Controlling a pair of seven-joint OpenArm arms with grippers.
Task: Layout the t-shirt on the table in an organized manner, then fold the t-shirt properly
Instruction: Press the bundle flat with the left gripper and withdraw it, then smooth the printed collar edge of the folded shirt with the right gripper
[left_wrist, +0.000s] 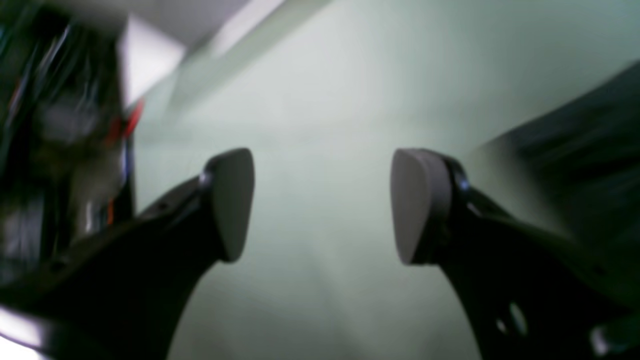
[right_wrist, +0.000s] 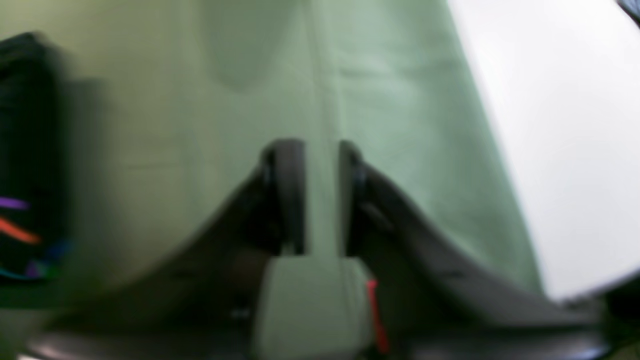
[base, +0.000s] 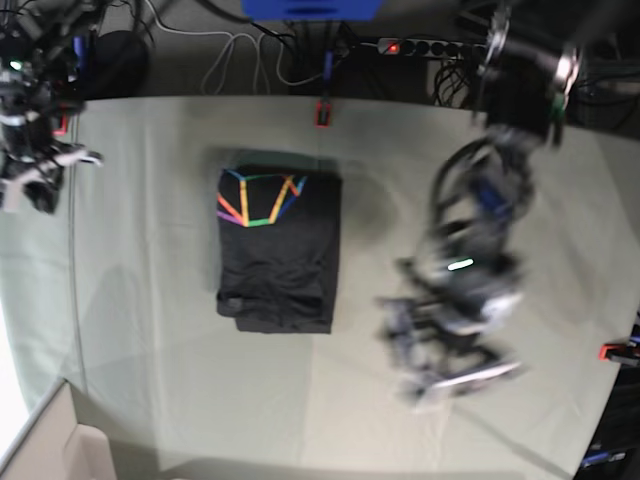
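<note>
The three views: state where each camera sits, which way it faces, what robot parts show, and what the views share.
Left wrist: sits behind the left gripper, whose grey pads stand wide apart, facing the pale grey-green cloth-covered table.
Right wrist: sits behind the right gripper, jaws nearly together, facing the table's edge.
Base: overhead, looking down on the folded dark charcoal-black t-shirt with rainbow line graphic; both arms show, blurred.
Shared: all show the table; the t-shirt's dark cloth edges both wrist views.

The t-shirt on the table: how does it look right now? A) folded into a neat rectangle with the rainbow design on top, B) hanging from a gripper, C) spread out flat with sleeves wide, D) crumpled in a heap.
A: the t-shirt lies as a compact folded rectangle on the table, rainbow lines showing, neither arm touching it.
</note>
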